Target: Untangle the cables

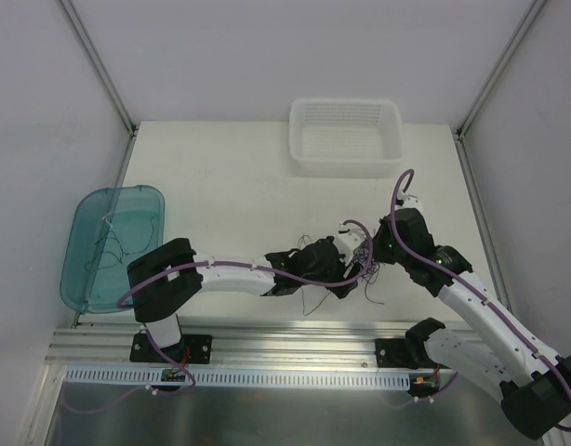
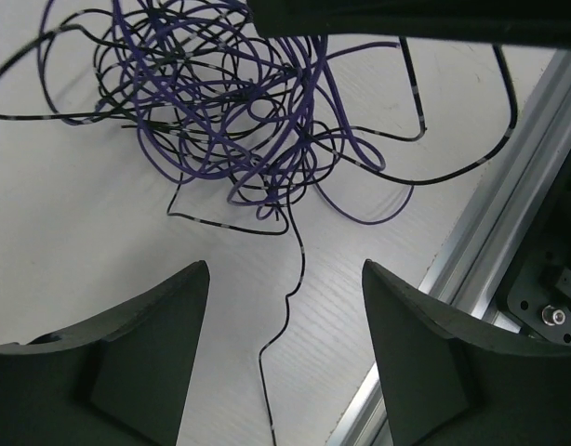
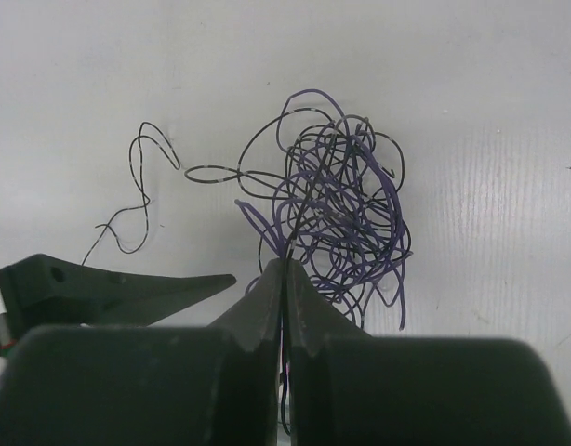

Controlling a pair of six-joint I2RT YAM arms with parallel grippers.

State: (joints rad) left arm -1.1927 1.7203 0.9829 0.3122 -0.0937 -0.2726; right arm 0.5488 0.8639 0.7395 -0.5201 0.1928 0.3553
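Top external view, Ben: what is nearest to us?

Two arms, Mia. The left arm (image 1: 230, 269) and the right arm (image 1: 481, 311) sit on one metal rail (image 1: 285, 336) at the near edge of the desk (image 1: 220, 186).

And a bit further in?

Both arms reach to the middle of the desk. The left hand (image 1: 346, 279) and the right hand (image 1: 367, 253) are close together there.

Where are the cables?

The cables (image 1: 360, 265) are one clump on the desk, right between the two hands. They are thin, curly, purple and black. Some loose black ends stick out toward the rail.

Is the left hand holding any?

No. In the left wrist view the left hand (image 2: 285, 269) has its two fingers wide apart. One black strand runs between them and touches neither. The clump lies just past the tips.

And the right hand?

In the right wrist view the right hand (image 3: 284, 268) has its two fingers pressed tight together. A purple strand sits in the slit, so it pinches the edge of the clump.

What is furthest?

One see-through blue tub (image 1: 146, 209) at the left edge holds a few thin dark strands. I cannot count them. One white basket (image 1: 346, 165) stands at the far edge.
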